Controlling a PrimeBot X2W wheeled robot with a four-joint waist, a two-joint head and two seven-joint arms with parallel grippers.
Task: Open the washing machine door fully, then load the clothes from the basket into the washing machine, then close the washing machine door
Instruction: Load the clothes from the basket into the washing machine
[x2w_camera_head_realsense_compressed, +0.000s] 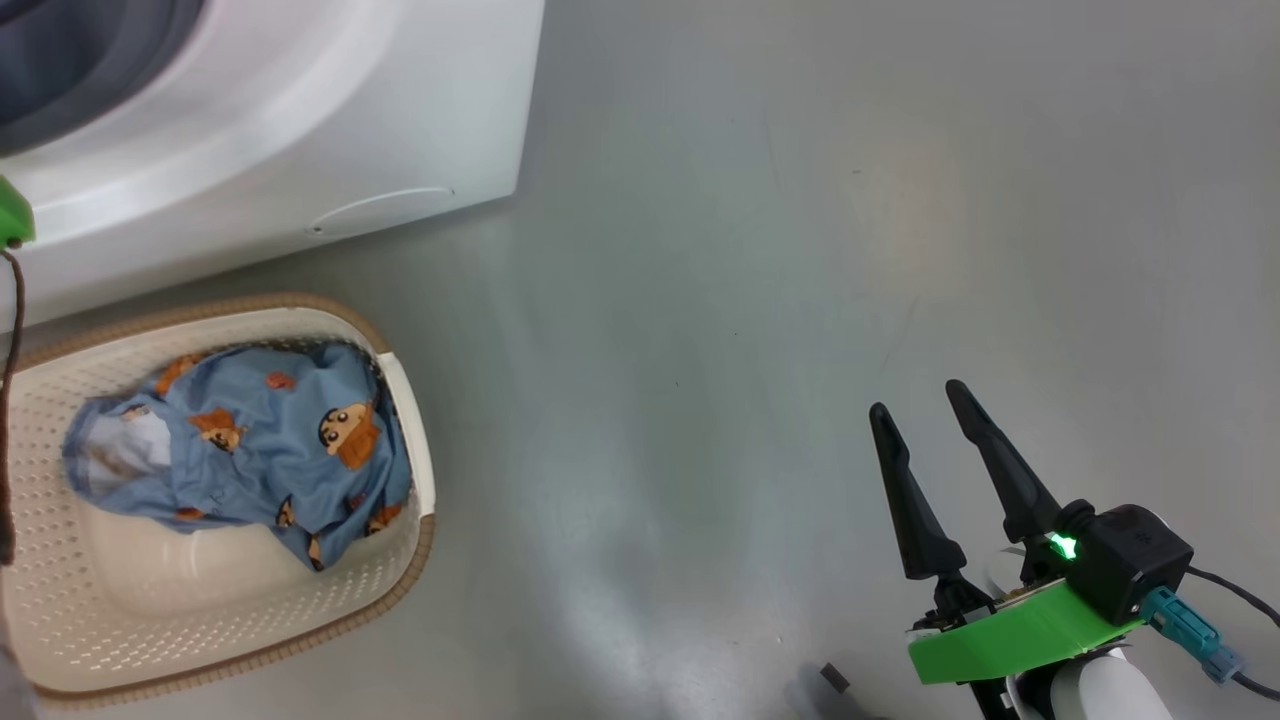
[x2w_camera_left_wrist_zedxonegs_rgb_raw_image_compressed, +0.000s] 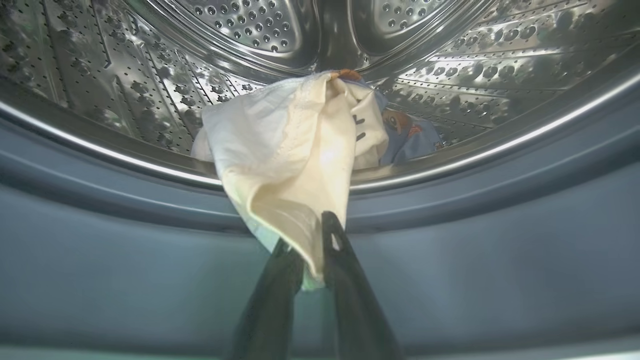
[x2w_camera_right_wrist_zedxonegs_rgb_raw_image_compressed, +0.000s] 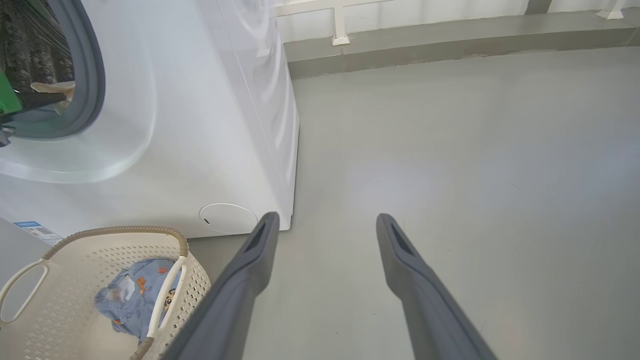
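left gripper (x2w_camera_left_wrist_zedxonegs_rgb_raw_image_compressed: 305, 231): nearly closed, pinching the lower corner of the cream cloth (x2w_camera_left_wrist_zedxonegs_rgb_raw_image_compressed: 280, 145)
cream cloth: hangs lengthwise from the drum (x2w_camera_left_wrist_zedxonegs_rgb_raw_image_compressed: 250, 30) over the seal (x2w_camera_left_wrist_zedxonegs_rgb_raw_image_compressed: 150, 200)
right gripper (x2w_camera_head_realsense_compressed: 917, 398): spread wide, empty
blue garment (x2w_camera_head_realsense_compressed: 260, 440): crumpled in the basket (x2w_camera_head_realsense_compressed: 230, 640)

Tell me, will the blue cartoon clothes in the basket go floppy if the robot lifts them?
Probably floppy: the blue cartoon clothes lie crumpled in folds in the basket. Likely light too, since they look thin. They would probably dangle like the cream cloth pinched in the left tool, which sags over the drum's lip.
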